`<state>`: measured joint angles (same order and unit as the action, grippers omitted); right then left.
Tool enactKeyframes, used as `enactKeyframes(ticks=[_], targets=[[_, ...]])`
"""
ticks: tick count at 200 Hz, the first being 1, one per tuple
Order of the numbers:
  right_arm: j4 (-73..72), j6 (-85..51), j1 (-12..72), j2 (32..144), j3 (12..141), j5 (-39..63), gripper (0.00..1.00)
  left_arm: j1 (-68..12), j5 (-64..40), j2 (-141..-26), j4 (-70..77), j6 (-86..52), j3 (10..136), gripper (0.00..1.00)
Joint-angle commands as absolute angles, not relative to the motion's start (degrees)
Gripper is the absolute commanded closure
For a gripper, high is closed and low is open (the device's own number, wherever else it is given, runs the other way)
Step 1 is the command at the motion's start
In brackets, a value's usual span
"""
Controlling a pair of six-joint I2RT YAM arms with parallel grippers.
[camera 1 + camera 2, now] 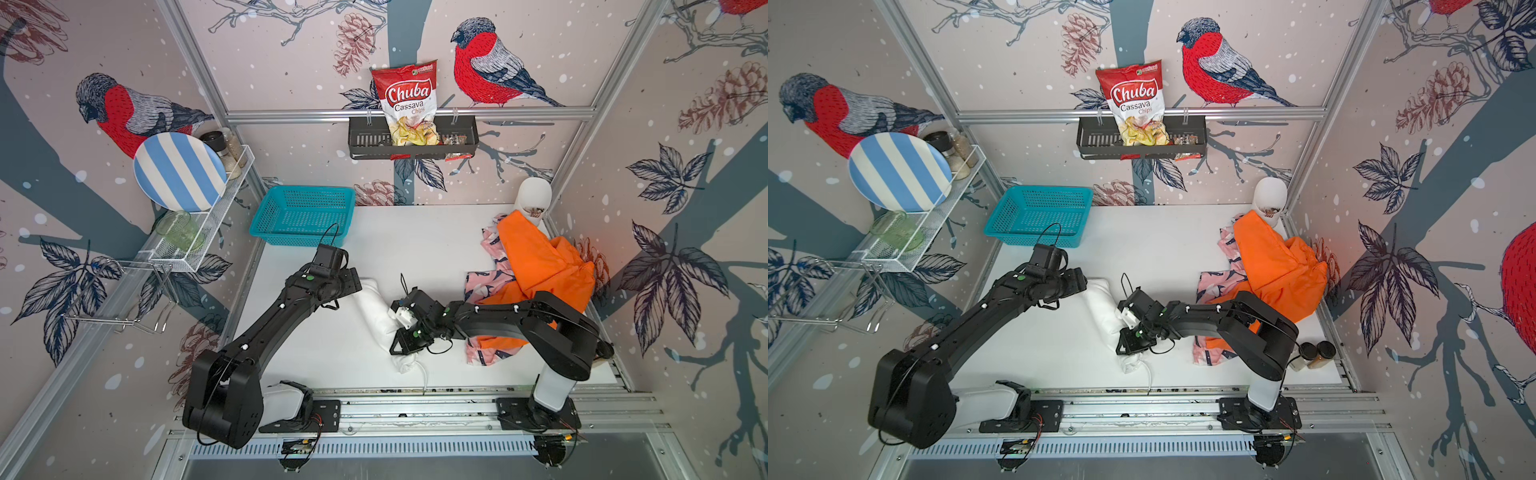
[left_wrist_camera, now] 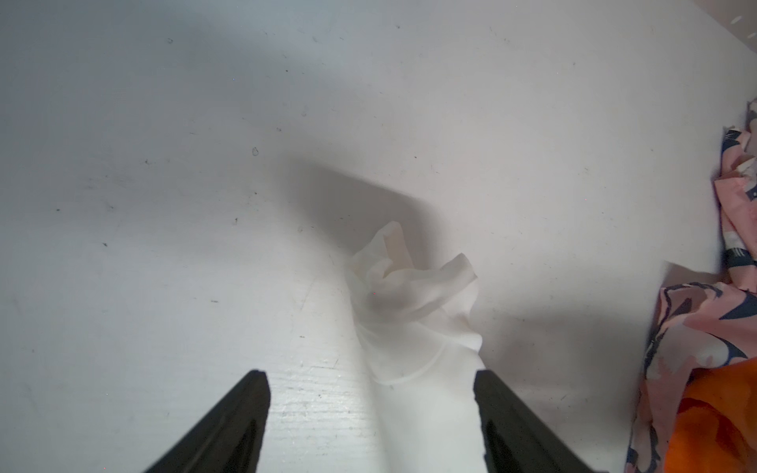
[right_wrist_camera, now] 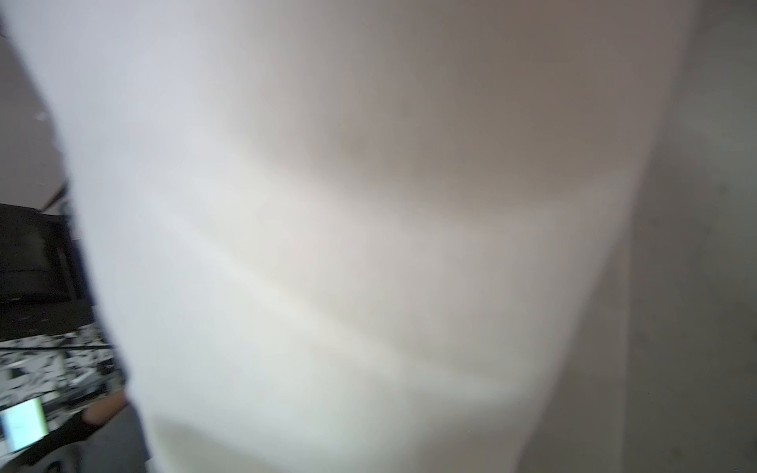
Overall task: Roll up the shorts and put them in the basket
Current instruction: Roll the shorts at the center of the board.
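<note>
Your left arm (image 1: 266,328) and right arm (image 1: 498,311): matte black, white base links, green dots, looped cables; left gripper (image 2: 370,373) black.

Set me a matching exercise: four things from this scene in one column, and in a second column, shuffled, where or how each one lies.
Things
1. white shorts
2. orange shorts
3. pink patterned shorts
4. teal basket

Places and states
A. heaped on top of another garment at the right side of the table
B. stands at the far left corner of the table
C. rolled into a long bundle near the middle of the table
D. partly buried, its edges showing from under a heap

Pairs: 1-C, 2-A, 3-D, 4-B
</note>
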<state>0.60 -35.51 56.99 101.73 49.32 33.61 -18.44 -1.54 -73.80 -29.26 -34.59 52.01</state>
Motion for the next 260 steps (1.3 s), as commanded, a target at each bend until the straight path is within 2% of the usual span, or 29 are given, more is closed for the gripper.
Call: enactKeyframes(ticks=[1,34,56,65,76,90,125,155,170,187,201,226,260], targets=[[-12.1,-40.0,53.58,101.93,44.81,46.33,0.78,-20.11,-4.49,-74.64,-28.21,-37.12,51.61,0.19],[-15.07,-40.32,49.12,102.62,41.45,49.2,0.78,-23.63,-4.49,-82.51,-23.89,-37.92,53.95,0.22],[-12.74,-38.85,47.79,102.25,40.63,47.27,0.69,-23.73,-2.05,-88.8,-23.09,-37.25,55.97,0.38],[-9.1,-36.93,47.81,101.36,41.32,44.28,0.65,-23.49,-0.75,-91.13,-22.95,-36.59,56.45,0.46],[-4.26,-34.82,48.03,99.37,42.18,40.06,0.52,-23.06,-0.55,-93.83,-22.42,-35.67,56.85,0.54],[1.89,-32.7,48.77,96.03,43.24,34.31,0.43,-22.85,-0.22,-96.84,-22.08,-34.5,56.86,0.59],[19.9,-28.96,53.12,87.45,49.61,15.98,0.23,-22.76,-0.74,-99.64,-20.94,-32.78,58.69,0.6],[33.39,-28.37,59.18,85.64,57.92,1.74,0.18,-22.68,-1.31,-100.31,-20.76,-31.87,59.06,0.6],[38.18,-28.47,62.12,86.72,61.76,-3.69,0.2,-22.69,-1.41,-100.21,-21.0,-31.6,59.23,0.6],[38.57,-28.39,64.16,87.21,63.48,-5.65,0.44,-22.78,-1.31,-100.02,-21.0,-31.29,59.21,0.6],[34.98,-28.18,64.1,87.3,61.62,-2.48,0.55,-22.68,-1.31,-100.09,-21.05,-31.0,59.26,0.6],[26.75,-28.6,63.8,89.42,55.34,3.64,0.62,-22.37,-0.88,-99.75,-20.7,-30.97,59.33,0.56],[19.94,-30.97,64.09,90.63,50.67,5.46,0.65,-21.8,-0.16,-98.92,-22.8,-30.95,62.47,0.42]])
